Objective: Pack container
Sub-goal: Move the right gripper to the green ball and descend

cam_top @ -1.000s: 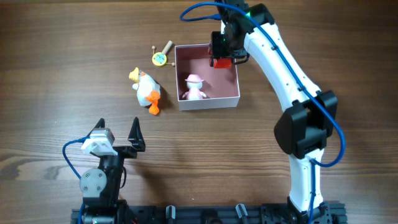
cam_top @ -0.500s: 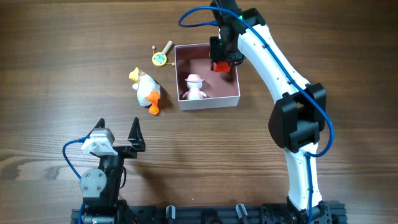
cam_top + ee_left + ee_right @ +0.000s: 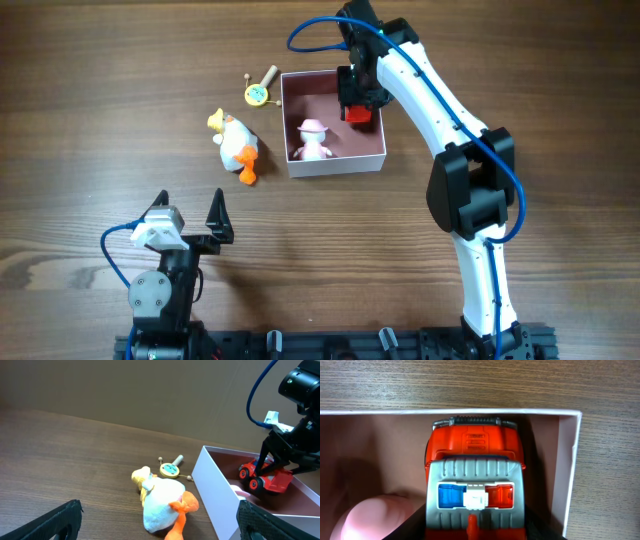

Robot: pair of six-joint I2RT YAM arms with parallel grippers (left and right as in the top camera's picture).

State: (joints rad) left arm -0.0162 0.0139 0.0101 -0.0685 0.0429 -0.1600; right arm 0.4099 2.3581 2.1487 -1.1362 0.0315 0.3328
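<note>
Right gripper (image 3: pixel 358 102) is over the far right corner of the container (image 3: pixel 335 165), fingers pinching a red toy truck (image 3: pixel 472 450) with a grey roof and a blue and red light bar. Can't tell if its wheels touch the pink floor. The container sits at the far middle of the wooden table (image 3: pixel 90 110), and a little pink figure in a hat (image 3: pixel 314 138) stands inside near its left wall. Just left of the box lies a plush duck (image 3: pixel 236 146), with a small yellow rattle toy (image 3: pixel 259 92) beyond it. Left gripper (image 3: pixel 190 210) is at the near left, fingers spread wide, holding nothing.
</note>
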